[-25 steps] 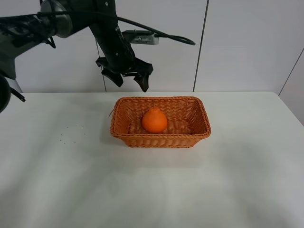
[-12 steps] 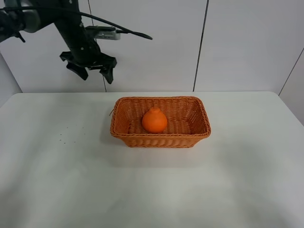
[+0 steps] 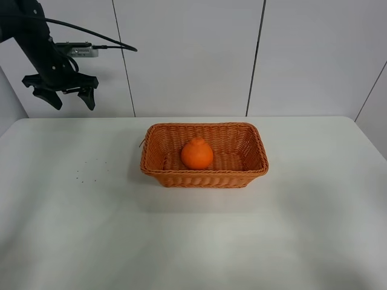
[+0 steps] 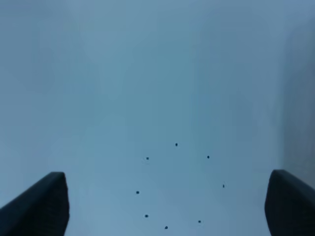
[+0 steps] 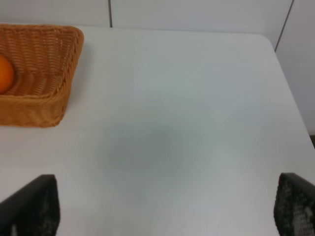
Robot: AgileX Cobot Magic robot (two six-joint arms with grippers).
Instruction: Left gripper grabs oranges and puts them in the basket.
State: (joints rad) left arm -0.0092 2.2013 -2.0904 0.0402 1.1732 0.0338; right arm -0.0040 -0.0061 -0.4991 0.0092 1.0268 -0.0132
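Fruit and container are found together near the middle of the white worktop: the orange is seated inside the basket, on its woven floor, somewhat toward the left half as seen from the high camera, with its bumped neck turned upward. The left pincer is held high above the far left corner of the worktop, in front of the pale wall panels and well apart from the basket; its two black fingers are spread wide and pointed downward, and nothing is gripped between them. A black cable is looped out from the arm just above it. In the left wrist view only bare worktop and a scatter of small dark specks are framed between the parted fingers. The right pincer is shown by its own wrist camera alone, likewise spread apart and carrying nothing, with bare worktop between its fingers. One end of the basket and a sliver of the orange are caught at the edge of that view.
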